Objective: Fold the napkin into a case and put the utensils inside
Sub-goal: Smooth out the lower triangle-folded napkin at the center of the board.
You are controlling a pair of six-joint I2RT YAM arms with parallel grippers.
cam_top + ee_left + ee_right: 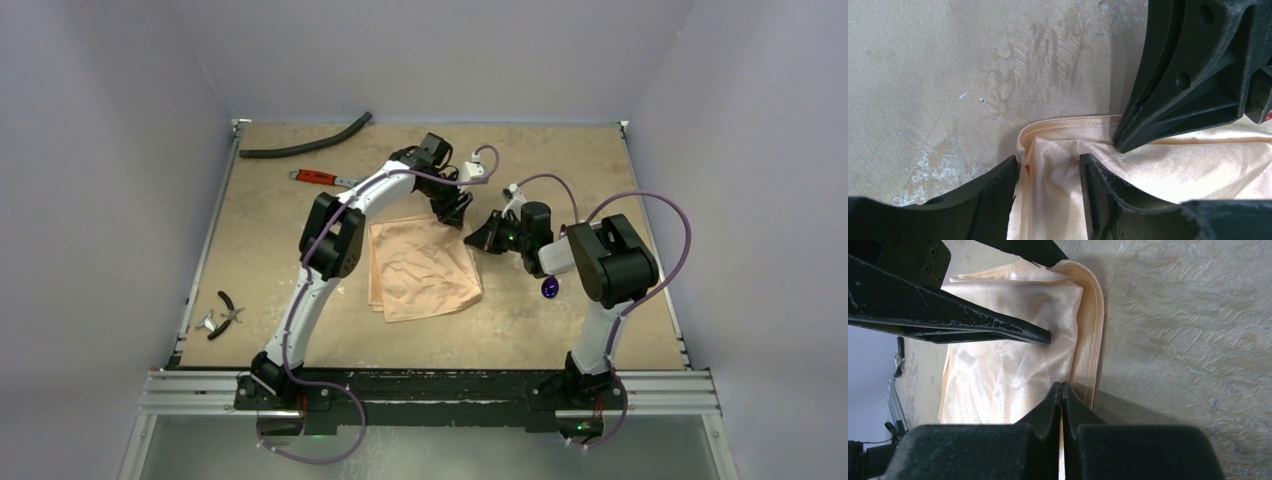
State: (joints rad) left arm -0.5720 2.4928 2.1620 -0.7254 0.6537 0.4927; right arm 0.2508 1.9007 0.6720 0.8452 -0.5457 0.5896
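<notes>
The peach napkin [425,268] lies folded in layers mid-table. My left gripper [450,207] is at its far right corner, open, its fingers [990,200] straddling the raised top layer [1058,180] without closing on it. My right gripper [484,238] meets the same corner from the right. Its jaws [1062,386] are shut, tips on the top layer's edge [1013,365] beside the hem [1093,330]. Its fingers [1193,75] also show in the left wrist view. The purple spoon [550,288] lies partly under my right arm. The blue fork is hidden.
A curved black hose [305,146] lies along the back left. A red-handled wrench [320,177] lies in front of it. Small pliers [228,312] sit near the left edge. Walls close in the table on three sides.
</notes>
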